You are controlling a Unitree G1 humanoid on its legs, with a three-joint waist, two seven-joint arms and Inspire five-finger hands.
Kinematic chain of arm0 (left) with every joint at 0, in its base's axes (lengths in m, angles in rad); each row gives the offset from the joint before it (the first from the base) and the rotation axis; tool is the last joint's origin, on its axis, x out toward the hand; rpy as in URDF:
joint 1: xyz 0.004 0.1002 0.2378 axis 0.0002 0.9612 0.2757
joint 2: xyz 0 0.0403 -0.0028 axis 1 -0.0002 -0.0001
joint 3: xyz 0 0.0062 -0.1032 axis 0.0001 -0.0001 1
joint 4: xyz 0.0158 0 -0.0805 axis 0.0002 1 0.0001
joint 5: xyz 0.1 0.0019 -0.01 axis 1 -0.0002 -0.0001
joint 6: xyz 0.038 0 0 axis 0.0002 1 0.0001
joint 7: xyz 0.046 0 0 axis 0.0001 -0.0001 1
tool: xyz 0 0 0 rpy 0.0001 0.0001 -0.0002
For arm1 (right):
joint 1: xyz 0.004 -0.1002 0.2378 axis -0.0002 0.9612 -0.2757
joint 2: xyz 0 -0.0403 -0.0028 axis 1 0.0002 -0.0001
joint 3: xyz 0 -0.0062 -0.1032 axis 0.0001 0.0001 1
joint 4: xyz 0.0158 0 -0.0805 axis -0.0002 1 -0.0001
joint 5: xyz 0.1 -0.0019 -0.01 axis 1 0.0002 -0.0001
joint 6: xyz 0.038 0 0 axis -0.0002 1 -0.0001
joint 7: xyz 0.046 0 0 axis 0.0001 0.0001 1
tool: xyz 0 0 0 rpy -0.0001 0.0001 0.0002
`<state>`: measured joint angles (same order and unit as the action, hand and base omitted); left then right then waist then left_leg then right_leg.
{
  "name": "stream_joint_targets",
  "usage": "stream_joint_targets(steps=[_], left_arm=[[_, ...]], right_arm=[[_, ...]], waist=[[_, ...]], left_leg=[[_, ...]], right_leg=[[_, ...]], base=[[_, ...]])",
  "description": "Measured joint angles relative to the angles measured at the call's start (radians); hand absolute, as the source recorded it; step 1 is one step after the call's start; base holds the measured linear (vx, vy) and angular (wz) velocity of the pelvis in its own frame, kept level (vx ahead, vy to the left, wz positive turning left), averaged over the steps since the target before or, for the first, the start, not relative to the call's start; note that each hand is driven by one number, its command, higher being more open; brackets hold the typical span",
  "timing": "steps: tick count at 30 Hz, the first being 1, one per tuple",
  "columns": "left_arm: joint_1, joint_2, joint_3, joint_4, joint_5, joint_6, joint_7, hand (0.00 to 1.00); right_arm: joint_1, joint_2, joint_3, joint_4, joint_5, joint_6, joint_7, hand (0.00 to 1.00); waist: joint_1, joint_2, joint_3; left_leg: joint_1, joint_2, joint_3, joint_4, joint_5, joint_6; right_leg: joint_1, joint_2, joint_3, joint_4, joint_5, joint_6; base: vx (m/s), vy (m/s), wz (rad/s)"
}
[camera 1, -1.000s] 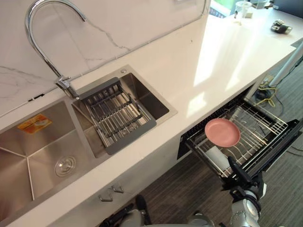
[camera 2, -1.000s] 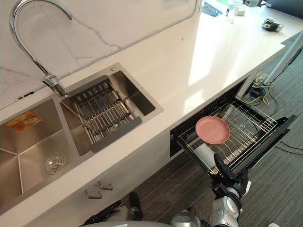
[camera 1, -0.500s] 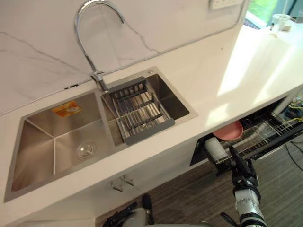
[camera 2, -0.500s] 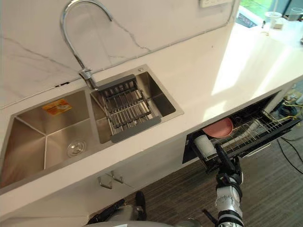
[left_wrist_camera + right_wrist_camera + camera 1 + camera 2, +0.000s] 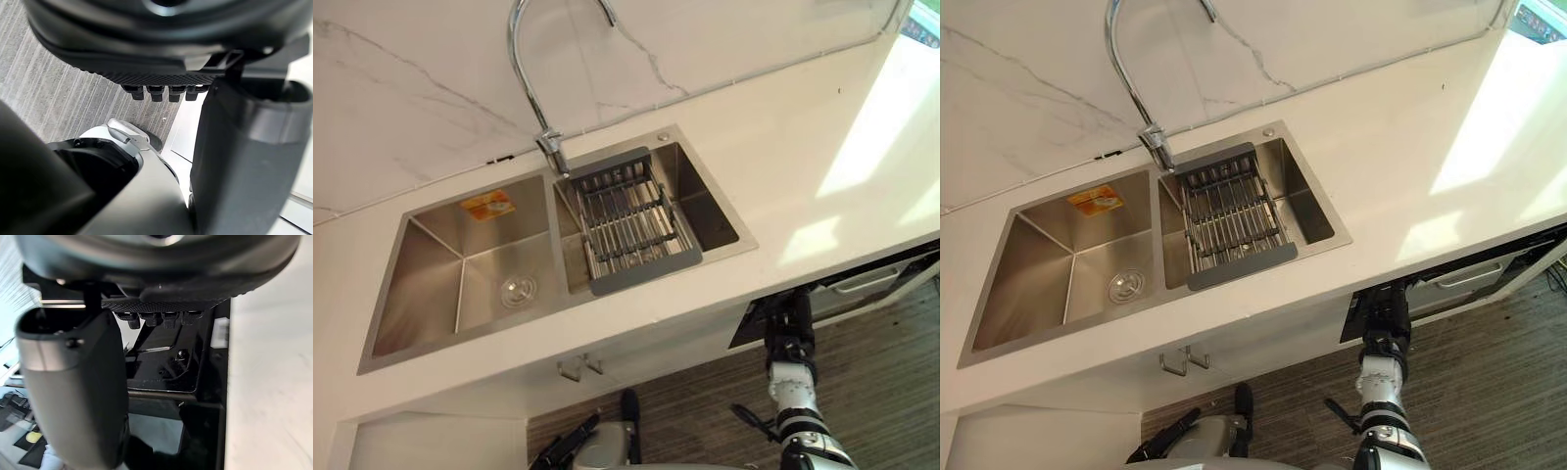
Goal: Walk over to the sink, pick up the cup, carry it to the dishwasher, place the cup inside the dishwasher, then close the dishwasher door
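Black dishwasher (image 5: 751, 325), long side along the table (image 5: 803, 166) front, is nearly closed; a second ago its rack stood out. My right hand (image 5: 793, 315), fingers straight, touches it.

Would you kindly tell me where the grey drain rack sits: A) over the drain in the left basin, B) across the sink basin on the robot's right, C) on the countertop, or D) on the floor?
B: the drain rack spans the right basin of the sink, just beside the base of the faucet.
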<state>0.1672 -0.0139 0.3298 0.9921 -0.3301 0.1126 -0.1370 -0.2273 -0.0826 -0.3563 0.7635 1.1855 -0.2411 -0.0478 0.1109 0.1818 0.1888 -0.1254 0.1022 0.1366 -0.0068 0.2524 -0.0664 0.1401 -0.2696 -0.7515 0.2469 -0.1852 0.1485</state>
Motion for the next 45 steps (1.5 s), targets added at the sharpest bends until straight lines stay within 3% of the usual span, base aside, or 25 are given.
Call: stream_joint_targets(steps=[7, 13, 16, 20, 22, 24, 26, 29, 31, 34, 35, 37, 38, 39, 41, 43, 44, 45], left_arm=[[-0.006, -0.007, -0.001, -0.004, 0.000, -0.003, -0.014, 1.00], [-0.009, -0.004, -0.011, 0.011, -0.006, -0.021, -0.014, 1.00], [-0.009, 0.003, -0.035, 0.025, -0.020, -0.035, -0.014, 1.00], [-0.009, 0.012, -0.075, 0.025, -0.044, -0.035, -0.015, 1.00], [-0.009, 0.019, -0.076, 0.026, -0.064, -0.032, -0.015, 1.00], [-0.009, 0.040, -0.084, 0.026, -0.084, -0.025, -0.017, 1.00], [-0.014, 0.082, -0.085, 0.026, -0.087, -0.014, -0.029, 1.00], [-0.017, 0.128, -0.091, 0.026, -0.124, 0.004, -0.038, 1.00], [-0.017, 0.139, -0.092, 0.023, -0.143, 0.013, -0.041, 1.00], [-0.015, 0.145, -0.093, 0.022, -0.166, 0.032, -0.053, 1.00], [-0.013, 0.148, -0.101, 0.020, -0.188, 0.046, -0.068, 1.00], [-0.008, 0.154, -0.115, 0.017, -0.214, 0.058, -0.098, 1.00], [-0.009, 0.153, -0.123, 0.012, -0.237, 0.064, -0.116, 1.00], [-0.023, 0.158, -0.122, 0.011, -0.239, 0.082, -0.119, 1.00], [-0.045, 0.183, -0.123, 0.020, -0.241, 0.121, -0.138, 1.00], [-0.047, 0.221, -0.120, 0.014, -0.241, 0.153, -0.164, 1.00], [-0.055, 0.196, -0.097, 0.022, -0.238, 0.151, -0.167, 1.00], [-0.033, 0.176, -0.076, 0.021, -0.238, 0.143, -0.172, 1.00]], right_arm=[[0.001, 0.002, 0.049, -0.111, -0.020, -0.032, 0.021, 1.00], [0.057, -0.128, 0.207, -0.081, -0.213, -0.025, 0.042, 1.00], [0.118, -0.165, 0.277, 0.007, -0.360, 0.043, 0.082, 1.00], [0.218, -0.087, 0.302, 0.183, -0.527, 0.118, 0.105, 1.00], [0.256, -0.063, 0.297, 0.237, -0.618, 0.124, 0.106, 1.00], [0.278, -0.052, 0.255, 0.267, -0.682, 0.120, 0.100, 1.00], [0.298, -0.041, 0.164, 0.294, -0.759, 0.088, 0.080, 1.00], [0.323, -0.040, 0.095, 0.296, -0.858, 0.039, 0.064, 1.00], [0.328, -0.043, 0.074, 0.295, -0.886, 0.039, 0.037, 1.00], [0.341, -0.036, 0.042, 0.292, -0.948, 0.059, 0.007, 1.00], [0.346, -0.025, 0.037, 0.291, -0.977, 0.075, 0.003, 1.00], [0.353, 0.001, 0.033, 0.289, -1.009, 0.110, 0.007, 1.00], [0.352, 0.013, 0.032, 0.280, -1.026, 0.134, 0.021, 1.00], [0.348, 0.012, 0.030, 0.270, -1.051, 0.163, 0.028, 1.00], [0.339, 0.012, 0.014, 0.269, -1.062, 0.198, 0.029, 1.00], [0.335, 0.020, 0.005, 0.292, -1.062, 0.250, 0.035, 1.00], [0.333, 0.023, -0.033, 0.313, -1.060, 0.281, 0.041, 1.00], [0.336, 0.014, -0.045, 0.311, -1.062, 0.292, 0.043, 1.00]], waist=[[0.002, 0.017, 0.006], [0.006, 0.015, 0.005], [0.012, 0.002, -0.004], [0.015, -0.003, -0.008], [0.015, -0.019, -0.008], [0.013, -0.052, -0.008], [0.008, -0.122, -0.003], [-0.001, -0.192, -0.005], [-0.020, -0.205, -0.002], [-0.025, -0.205, -0.002], [-0.028, -0.205, -0.001], [-0.046, -0.196, 0.005], [-0.050, -0.189, 0.005], [-0.052, -0.182, 0.011], [-0.061, -0.179, 0.016], [-0.072, -0.241, 0.023], [-0.079, -0.228, 0.032], [-0.068, -0.199, 0.018]], left_leg=[[-0.044, -0.003, -0.004, 0.008, 0.018, -0.003], [-0.042, -0.001, 0.007, 0.009, -0.018, -0.004], [-0.042, 0.001, 0.004, 0.002, -0.021, -0.008], [-0.033, -0.015, -0.011, -0.024, -0.020, -0.007], [-0.032, -0.020, -0.012, -0.036, -0.021, -0.006], [-0.026, -0.033, -0.010, -0.048, -0.025, -0.001], [-0.002, -0.047, -0.009, -0.065, -0.035, 0.008], [0.017, -0.062, -0.011, -0.084, -0.067, 0.032], [0.025, -0.062, -0.035, -0.084, -0.073, 0.040], [0.037, -0.055, -0.075, -0.084, -0.080, 0.048], [0.047, -0.062, -0.105, -0.084, -0.084, 0.055], [0.066, -0.064, -0.167, -0.078, -0.089, 0.070], [0.068, -0.060, -0.199, -0.077, -0.090, 0.071], [0.067, -0.058, -0.231, -0.077, -0.090, 0.072], [0.057, -0.060, -0.273, -0.083, -0.090, 0.072], [0.062, -0.112, -0.279, -0.084, -0.090, 0.069], [0.068, -0.099, -0.260, -0.076, -0.075, 0.045], [0.068, -0.068, -0.211, -0.068, -0.070, 0.036]], right_leg=[[-0.080, -0.042, 0.008, 0.102, -0.036, -0.021], [-0.094, -0.056, 0.009, 0.113, -0.024, -0.008], [-0.084, -0.044, 0.001, 0.083, -0.012, -0.002], [-0.048, -0.036, -0.028, 0.035, 0.010, 0.016], [-0.037, -0.033, -0.035, 0.011, 0.023, 0.026], [-0.028, -0.030, -0.039, -0.009, 0.035, 0.036], [-0.003, -0.040, -0.043, -0.021, 0.040, 0.045], [-0.004, -0.070, -0.014, 0.036, 0.044, 0.046], [-0.038, -0.094, 0.047, 0.153, 0.075, 0.029], [-0.123, -0.116, 0.184, 0.341, 0.174, -0.054], [-0.162, -0.127, 0.250, 0.434, 0.231, -0.059], [-0.184, -0.113, 0.303, 0.471, 0.113, -0.029], [-0.195, -0.067, 0.333, 0.421, 0.024, -0.025], [-0.214, -0.013, 0.377, 0.345, -0.020, -0.024], [-0.227, 0.057, 0.452, 0.216, -0.036, -0.027], [-0.208, 0.053, 0.481, 0.097, -0.009, -0.053], [-0.180, 0.047, 0.434, 0.097, -0.034, -0.050], [-0.167, 0.072, 0.419, 0.070, -0.030, -0.054]], base=[[-0.10, 0.018, -0.02], [-0.02, 0.025, -0.11], [0.03, -0.025, 0.05], [0.07, -0.024, 0.20], [0.09, -0.026, 0.09], [0.08, -0.019, 0.04], [0.07, 0.010, 0.05], [0.04, 0.020, 0.08], [0.06, 0.080, 0.35], [0.12, 0.083, 0.42], [0.17, 0.013, 0.74], [0.11, -0.061, 0.83], [0.05, -0.103, 0.78], [0.03, -0.120, 0.76], [-0.01, -0.208, 1.00], [0.00, -0.253, 1.24], [0.11, -0.238, 0.83], [0.13, -0.209, 0.63]])
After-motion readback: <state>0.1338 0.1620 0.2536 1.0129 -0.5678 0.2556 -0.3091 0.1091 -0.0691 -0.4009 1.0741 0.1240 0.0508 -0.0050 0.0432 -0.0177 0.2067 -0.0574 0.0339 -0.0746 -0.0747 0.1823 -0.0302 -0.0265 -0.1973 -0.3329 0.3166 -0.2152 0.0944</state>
